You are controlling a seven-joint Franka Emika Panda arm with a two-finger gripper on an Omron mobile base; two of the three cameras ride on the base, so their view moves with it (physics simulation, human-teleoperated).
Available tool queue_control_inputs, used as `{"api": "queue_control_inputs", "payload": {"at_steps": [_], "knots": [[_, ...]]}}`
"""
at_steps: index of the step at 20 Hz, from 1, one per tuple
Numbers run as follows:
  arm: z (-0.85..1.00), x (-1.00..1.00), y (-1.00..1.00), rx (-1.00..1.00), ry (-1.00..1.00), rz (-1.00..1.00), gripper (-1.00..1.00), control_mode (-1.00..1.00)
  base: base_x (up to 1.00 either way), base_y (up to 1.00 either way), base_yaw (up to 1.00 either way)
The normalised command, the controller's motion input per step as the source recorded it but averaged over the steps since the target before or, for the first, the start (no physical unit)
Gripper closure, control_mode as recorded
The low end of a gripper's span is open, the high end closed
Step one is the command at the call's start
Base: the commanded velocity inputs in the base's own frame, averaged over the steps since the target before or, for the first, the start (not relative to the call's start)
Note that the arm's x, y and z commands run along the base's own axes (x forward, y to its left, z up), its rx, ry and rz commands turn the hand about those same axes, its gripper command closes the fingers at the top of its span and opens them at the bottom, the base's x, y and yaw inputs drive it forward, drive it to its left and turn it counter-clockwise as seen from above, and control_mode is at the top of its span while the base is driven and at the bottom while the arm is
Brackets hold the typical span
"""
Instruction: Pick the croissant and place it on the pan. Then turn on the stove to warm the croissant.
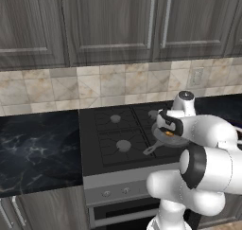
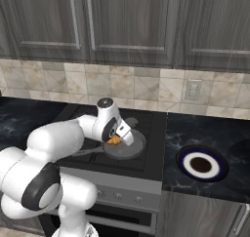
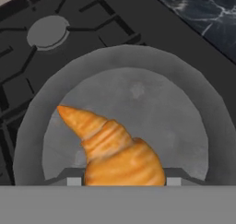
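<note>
croissant (image 3: 115, 151): golden, over pan, maybe touching | pan (image 3: 184, 108): grey, on stove (image 1: 108, 139)

The white arm rises from the base, folds at its dark elbow joint and reaches forward over the stove. Its wrist tips the gripper (image 2: 116, 139) downward, jaws closed on the croissant (image 3: 113, 151) between them.

The arm hides part of the pan (image 1: 166, 140) in the left base view. In the hand view the lower part of the croissant (image 3: 115, 154) is cut off, and the finger tips cannot be seen clearly.
</note>
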Motion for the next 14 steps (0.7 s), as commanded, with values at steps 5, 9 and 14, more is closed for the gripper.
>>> {"api": "queue_control_inputs", "payload": {"at_steps": [5, 9, 14], "knots": [[-0.20, 0.11, -0.19, 0.00, 0.00, 0.04, 1.00, -1.00, 0.00, 0.00, 0.00], [-0.16, 0.11, -0.11, 0.00, 0.00, 0.01, 1.00, -1.00, 0.00, 0.00, 0.00], [-0.20, 0.20, 0.00, 0.00, 0.02, 0.00, 1.00, -1.00, 0.00, 0.00, 0.00]]}}
